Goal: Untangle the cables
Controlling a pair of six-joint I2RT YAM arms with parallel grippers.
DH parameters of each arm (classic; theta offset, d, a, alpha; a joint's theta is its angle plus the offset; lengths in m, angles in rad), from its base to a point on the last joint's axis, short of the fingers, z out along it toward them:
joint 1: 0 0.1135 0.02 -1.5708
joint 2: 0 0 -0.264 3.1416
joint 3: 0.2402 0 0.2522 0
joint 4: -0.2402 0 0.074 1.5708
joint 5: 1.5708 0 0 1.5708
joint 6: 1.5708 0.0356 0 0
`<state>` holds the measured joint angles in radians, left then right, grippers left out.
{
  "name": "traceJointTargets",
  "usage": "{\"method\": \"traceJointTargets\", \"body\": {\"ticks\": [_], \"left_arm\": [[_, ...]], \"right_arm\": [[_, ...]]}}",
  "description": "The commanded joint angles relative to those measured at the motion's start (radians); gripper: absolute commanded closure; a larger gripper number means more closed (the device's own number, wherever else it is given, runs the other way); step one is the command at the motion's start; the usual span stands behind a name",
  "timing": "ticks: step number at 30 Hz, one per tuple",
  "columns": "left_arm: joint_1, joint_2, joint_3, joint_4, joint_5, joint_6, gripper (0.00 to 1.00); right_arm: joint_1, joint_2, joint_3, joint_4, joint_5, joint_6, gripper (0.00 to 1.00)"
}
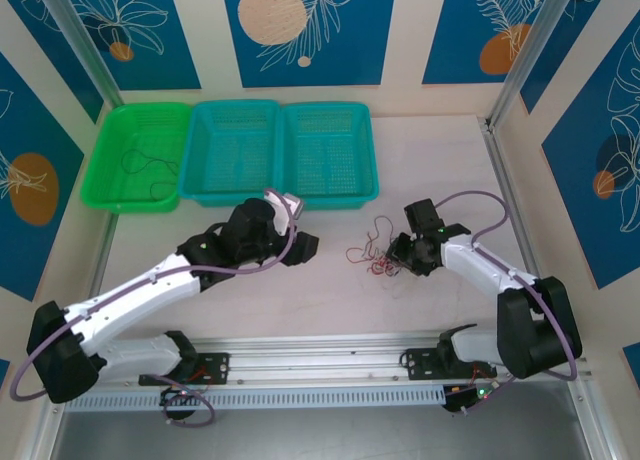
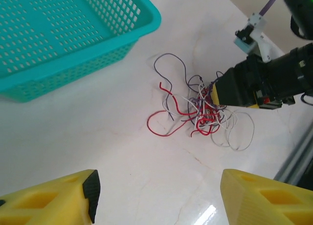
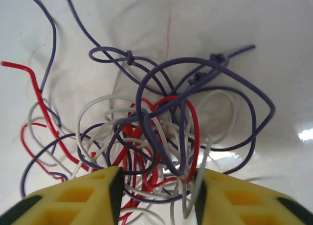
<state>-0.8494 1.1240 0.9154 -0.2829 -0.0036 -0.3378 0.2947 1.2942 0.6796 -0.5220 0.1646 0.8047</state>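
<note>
The cables (image 1: 377, 250) lie as a small tangle of red, dark purple and whitish wires on the white table, right of centre. My right gripper (image 1: 401, 252) is down at the tangle's right side. In the right wrist view its yellow fingers (image 3: 105, 193) stand apart, open, with the cables (image 3: 161, 132) bunched in the gap between them. My left gripper (image 1: 306, 245) hovers left of the tangle, open wide and empty. In the left wrist view the cables (image 2: 203, 110) lie ahead of my left gripper (image 2: 159, 188), with the right gripper's tip (image 2: 220, 92) touching them.
A green basket (image 1: 112, 170) holding a thin dark wire (image 1: 150, 165) stands at the back left. Two teal baskets (image 1: 205, 180) (image 1: 368, 175) sit beside it; one corner (image 2: 146, 17) is close to the left gripper. A metal rail (image 1: 320, 365) runs along the near edge.
</note>
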Motion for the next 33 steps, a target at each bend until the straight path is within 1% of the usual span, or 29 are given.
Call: {"method": "traceJointTargets", "body": {"ticks": [1,4,7,9,12,15,20,23,25,26,30,31,33], "left_arm": [[0.004,-0.072,0.013,-0.068,-0.105,0.104,0.28],[0.030,-0.107,0.022,-0.124,-0.123,0.138,0.23],[0.058,-0.134,0.022,-0.151,-0.089,0.149,0.12],[0.078,-0.145,0.020,-0.156,-0.037,0.153,0.06],[0.096,-0.138,0.029,-0.171,0.019,0.175,0.01],[0.105,-0.119,0.036,-0.186,0.056,0.206,0.00],[0.121,-0.083,0.023,-0.169,0.093,0.221,0.00],[0.131,-0.054,0.019,-0.156,0.122,0.210,0.00],[0.131,-0.042,0.015,-0.145,0.133,0.199,0.00],[0.131,-0.039,0.010,-0.133,0.136,0.190,0.00],[0.132,-0.040,-0.004,-0.113,0.134,0.169,0.00],[0.133,-0.042,-0.007,-0.114,0.129,0.167,0.00],[0.132,-0.052,-0.017,-0.119,0.119,0.163,0.00]], "right_arm": [[0.005,0.009,-0.009,0.070,0.052,-0.069,0.69],[0.009,-0.012,-0.016,0.081,0.028,-0.119,0.85],[0.057,-0.093,-0.014,0.075,0.036,-0.205,0.91],[0.094,-0.161,-0.012,0.073,0.005,-0.286,0.92],[0.144,-0.227,0.016,0.021,-0.031,-0.362,0.94],[0.222,-0.276,0.049,-0.027,-0.037,-0.416,0.95],[0.338,-0.348,0.077,-0.037,-0.101,-0.494,0.95],[0.382,-0.371,0.084,-0.013,-0.164,-0.533,0.94],[0.386,-0.365,0.065,0.022,-0.215,-0.544,0.91],[0.387,-0.351,0.047,0.042,-0.217,-0.532,0.89],[0.382,-0.258,-0.001,0.059,-0.163,-0.390,0.88],[0.382,-0.233,-0.003,0.027,-0.104,-0.316,0.89],[0.382,-0.203,0.005,-0.098,0.055,-0.140,0.91]]}}
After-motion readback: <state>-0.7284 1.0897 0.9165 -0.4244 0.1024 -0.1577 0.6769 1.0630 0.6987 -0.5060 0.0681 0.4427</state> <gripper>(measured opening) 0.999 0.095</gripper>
